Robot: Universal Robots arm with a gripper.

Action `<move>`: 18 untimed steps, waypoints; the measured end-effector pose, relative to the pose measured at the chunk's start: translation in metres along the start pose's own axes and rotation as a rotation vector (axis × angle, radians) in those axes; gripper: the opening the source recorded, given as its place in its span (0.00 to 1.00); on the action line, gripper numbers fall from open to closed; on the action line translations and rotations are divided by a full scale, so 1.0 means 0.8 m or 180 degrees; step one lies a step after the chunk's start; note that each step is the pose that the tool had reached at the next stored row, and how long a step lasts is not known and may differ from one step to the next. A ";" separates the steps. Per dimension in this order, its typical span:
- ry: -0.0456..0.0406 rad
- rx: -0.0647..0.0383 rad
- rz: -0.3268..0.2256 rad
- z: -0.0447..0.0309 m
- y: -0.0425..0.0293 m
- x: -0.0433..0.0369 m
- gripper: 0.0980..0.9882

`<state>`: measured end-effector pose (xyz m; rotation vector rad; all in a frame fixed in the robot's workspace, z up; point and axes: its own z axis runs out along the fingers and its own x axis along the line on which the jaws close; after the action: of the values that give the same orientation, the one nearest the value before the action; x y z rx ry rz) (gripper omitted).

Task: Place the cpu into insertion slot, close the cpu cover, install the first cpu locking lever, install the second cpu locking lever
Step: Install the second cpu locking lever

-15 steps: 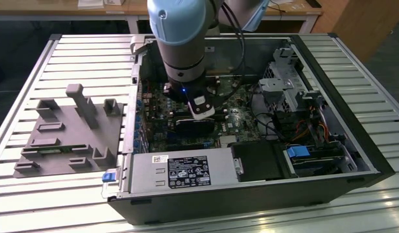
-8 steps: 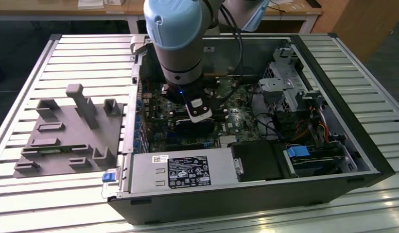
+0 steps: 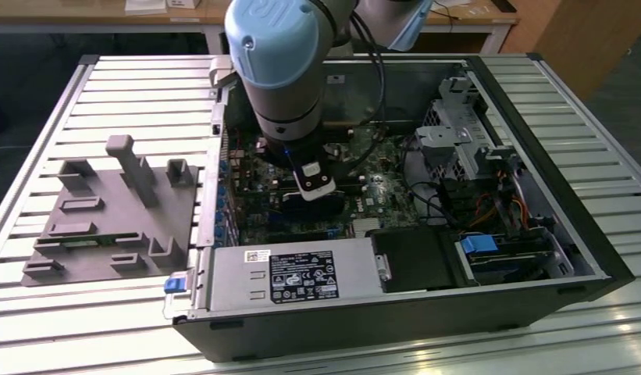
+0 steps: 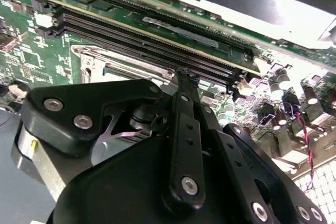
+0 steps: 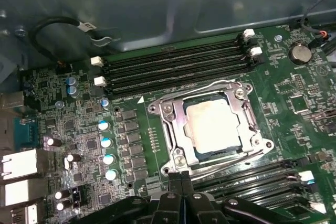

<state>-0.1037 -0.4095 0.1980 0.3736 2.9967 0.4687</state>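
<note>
In the first wrist view we see the cpu (image 5: pixel 214 124) seated in the insertion slot (image 5: pixel 206 156) with the cpu cover (image 5: pixel 176 129) seemingly down around it, while the gripper (image 5: pixel 180 178) hovers just beside the socket's edge, its jaws pressed together and holding nothing.

Exterior view: high, angled down at open PC case (image 3: pixel 528 258) on slatted desk (image 3: pixel 112 94), arm in middle. First wrist view: close above motherboard (image 5: pixel 63 124), facing insertion slot (image 5: pixel 212 127). Second wrist view: v. low, behind tool (image 4: pixel 181 77). Both wrist views share memory slots (image 5: pixel 173 64).
</note>
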 end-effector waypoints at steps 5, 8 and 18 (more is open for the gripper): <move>0.0002 -0.0005 0.0001 0.0025 0.0009 0.002 0.00; 0.0002 -0.0005 0.0001 0.0045 0.0035 0.003 0.00; 0.0002 -0.0005 0.0001 0.0089 0.0079 0.004 0.00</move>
<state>-0.1048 -0.4007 0.1930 0.3740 2.9966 0.4711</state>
